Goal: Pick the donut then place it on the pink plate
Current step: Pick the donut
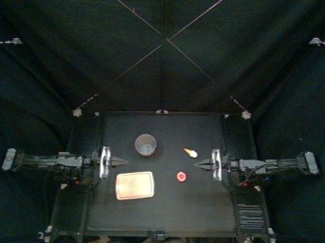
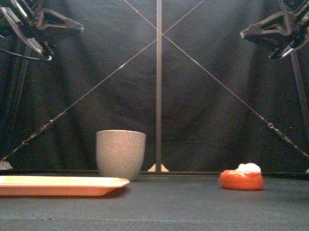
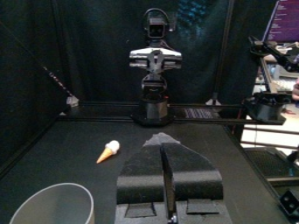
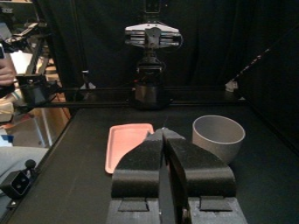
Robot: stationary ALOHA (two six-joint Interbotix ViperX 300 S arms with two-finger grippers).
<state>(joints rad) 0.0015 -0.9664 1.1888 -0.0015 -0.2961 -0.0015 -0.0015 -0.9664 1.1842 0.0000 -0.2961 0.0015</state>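
Left gripper [image 1: 106,163]: over the table's [image 1: 191,204] left edge, held well above the surface; its own wrist view shows the two jaws pressed together with only a thin seam between them, holding nothing.
Right gripper [image 1: 215,165]: over the right edge, facing the left one across the table and also held high; jaws pressed together and empty in its wrist view.
Donut [image 1: 181,177]: red and ring-shaped, lying flat on the table between the two grippers. It is nearer the right gripper, inward of it and a little toward the front edge, and touches nothing. In the front view a white lump shows just above it; whether that is icing or the toy behind it cannot be told.
Pink tray [image 1: 133,186]: flat on the table, inward of the left gripper and slightly to its front, with nothing lying on it. The donut is near its right side but apart from it.
Grey speckled cup [image 1: 146,144]: upright, inward of the left gripper and toward the back, behind the tray.
Ice-cream cone toy [image 1: 189,151]: lying on its side between the grippers, closer to the right one, behind the donut and well to the right of the cup.
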